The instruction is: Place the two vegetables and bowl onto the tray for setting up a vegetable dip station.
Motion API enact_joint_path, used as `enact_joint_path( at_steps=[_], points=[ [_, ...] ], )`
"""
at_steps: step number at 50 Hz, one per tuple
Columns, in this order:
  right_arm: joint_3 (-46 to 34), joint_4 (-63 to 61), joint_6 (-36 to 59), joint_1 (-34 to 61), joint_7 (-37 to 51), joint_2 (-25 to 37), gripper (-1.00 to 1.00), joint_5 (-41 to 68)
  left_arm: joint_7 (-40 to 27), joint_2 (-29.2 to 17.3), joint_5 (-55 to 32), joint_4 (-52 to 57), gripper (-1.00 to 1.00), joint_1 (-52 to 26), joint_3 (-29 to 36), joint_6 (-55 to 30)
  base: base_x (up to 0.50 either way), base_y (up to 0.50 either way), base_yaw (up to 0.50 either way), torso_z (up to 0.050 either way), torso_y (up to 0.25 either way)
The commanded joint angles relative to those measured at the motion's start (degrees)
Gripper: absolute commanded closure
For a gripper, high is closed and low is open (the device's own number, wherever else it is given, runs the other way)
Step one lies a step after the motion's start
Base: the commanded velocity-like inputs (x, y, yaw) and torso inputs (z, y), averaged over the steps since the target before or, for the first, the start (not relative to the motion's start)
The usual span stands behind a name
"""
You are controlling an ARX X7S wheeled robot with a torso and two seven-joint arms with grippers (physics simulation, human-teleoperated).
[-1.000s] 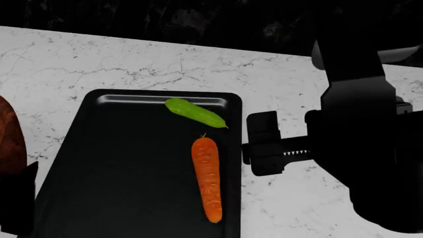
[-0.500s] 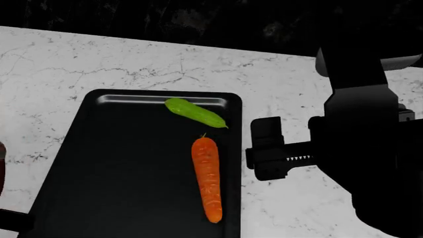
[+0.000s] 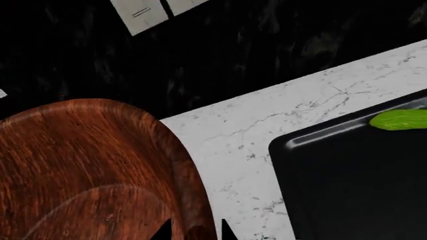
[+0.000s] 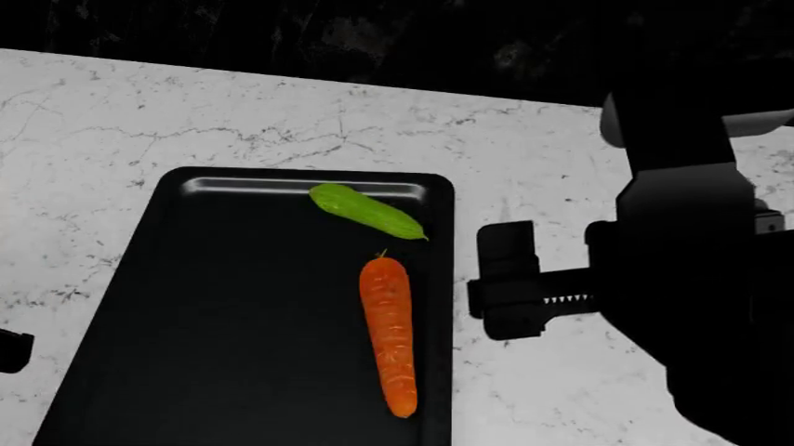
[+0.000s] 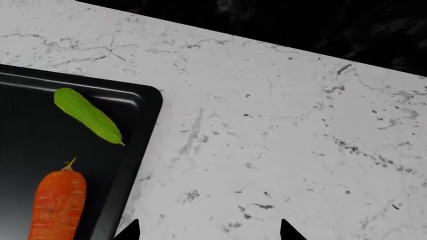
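The black tray (image 4: 223, 307) lies on the marble counter with the green cucumber (image 4: 367, 211) near its far right corner and the orange carrot (image 4: 389, 334) along its right side. In the left wrist view the brown wooden bowl (image 3: 87, 170) fills the frame beside the tray (image 3: 353, 190). My left gripper (image 3: 193, 233) is shut on the bowl's rim, one finger inside and one outside. The bowl is out of the head view, where only a black bit of the left gripper (image 4: 10, 350) shows. My right gripper (image 5: 208, 231) is open over bare counter, right of the tray (image 5: 27, 145), holding nothing.
A dark wall runs along the back of the white marble counter (image 4: 186, 111). My right arm (image 4: 694, 279) covers the counter's right part in the head view. The carrot (image 5: 59, 205) and cucumber (image 5: 88, 116) also show in the right wrist view.
The bowl slid out of the head view past its left edge, with the left gripper following. The right gripper drifted slightly right and down. Carrot and cucumber stayed put.
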Motion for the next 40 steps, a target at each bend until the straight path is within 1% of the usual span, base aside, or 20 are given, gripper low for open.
enact_joint_path(
  at_steps=[1, 6, 10, 15, 17, 20, 21, 24, 29, 32, 34, 35, 36, 38, 40],
  points=[
    [1.4, 0.2, -0.5, 0.3, -2.1, -0.6, -1.0, -1.1, 16.4, 6.6, -2.0, -1.1, 1.0, -11.3, -0.5, -9.1, 0.0, 0.0, 0.0, 0.0, 0.0],
    [1.7, 0.9, -0.5, 1.0, -2.3, -0.3, -1.0, -0.9, 21.9, 9.2, -0.2, -0.5, 1.0, -15.8, -1.3, -13.2, 0.0, 0.0, 0.0, 0.0, 0.0],
    [2.0, 0.9, -0.9, 1.3, -2.4, -0.1, -1.0, -0.9, 28.0, 11.5, 2.5, 1.4, 1.0, -17.2, -3.6, -15.0, 0.0, 0.0, 0.0, 0.0, 0.0],
    [2.1, 1.3, -0.8, 1.4, -2.5, 0.5, -1.0, -1.2, 34.3, 13.2, 5.0, 2.5, 1.0, -17.2, -4.1, -17.6, 0.0, 0.0, 0.0, 0.0, 0.0],
    [2.1, 1.5, -0.7, 1.6, -2.4, 0.6, -1.0, -1.2, 35.9, 13.6, 5.3, 2.8, 1.0, -17.2, -4.2, -18.0, 0.0, 0.0, 0.0, 0.0, 0.0],
    [2.1, 1.8, -0.7, 1.8, -2.4, 0.8, -1.0, -1.3, 40.4, 15.0, 8.3, 3.4, 1.0, -16.3, -4.5, -19.5, 0.0, 0.0, 0.0, 0.0, 0.0],
    [2.1, 2.1, -0.7, 1.6, -2.9, 0.9, -1.0, -1.8, 43.3, 15.7, 10.5, 4.1, 1.0, -15.7, -5.0, -20.1, 0.0, 0.0, 0.0, 0.0, 0.0],
    [2.1, 2.2, -1.0, 1.3, -3.0, 1.3, -1.0, -1.9, 46.8, 16.7, 13.9, 3.4, 1.0, -15.2, -5.4, -20.1, 0.0, 0.0, 0.0, 0.0, 0.0],
    [2.3, 1.8, -1.4, 0.7, -2.9, 1.9, -1.0, -1.6, 50.8, 16.9, 15.8, 2.3, 1.0, -14.8, -6.0, -19.4, 0.0, 0.0, 0.0, 0.0, 0.0],
    [2.2, 1.7, -1.4, 0.7, -2.6, 2.0, -1.0, -1.3, 56.7, 16.7, 18.8, 2.7, 1.0, -14.1, -7.1, -18.7, 0.0, 0.0, 0.0, 0.0, 0.0],
    [2.1, 2.2, -1.2, 1.0, -2.9, 1.8, -1.0, -1.4, 62.4, 16.7, 23.8, 3.1, 1.0, -13.2, -7.2, -17.7, 0.0, 0.0, 0.0, 0.0, 0.0],
    [2.1, 2.8, -1.1, 1.2, -3.3, 1.6, -1.0, -1.6, 65.9, 16.7, 26.9, 3.1, 1.0, -12.5, -6.6, -16.7, 0.0, 0.0, 0.0, 0.0, 0.0],
    [2.1, 3.1, -1.1, 1.3, -3.4, 1.6, -1.0, -1.7, 67.8, 16.6, 27.9, 3.0, 1.0, -12.1, -6.5, -16.2, 0.0, 0.0, 0.0, 0.0, 0.0],
    [2.3, 4.3, -1.0, 1.8, -4.1, 1.4, -1.0, -1.8, 75.6, 16.1, 34.1, 3.3, 1.0, -11.4, -4.4, -13.7, 0.0, 0.0, 0.0, 0.0, 0.0],
    [2.5, 5.0, -1.0, 2.4, -4.3, 1.5, -1.0, -1.8, 80.4, 15.6, 38.1, 2.1, 1.0, -11.5, -2.5, -12.2, 0.0, 0.0, 0.0, 0.0, 0.0]
  ],
)
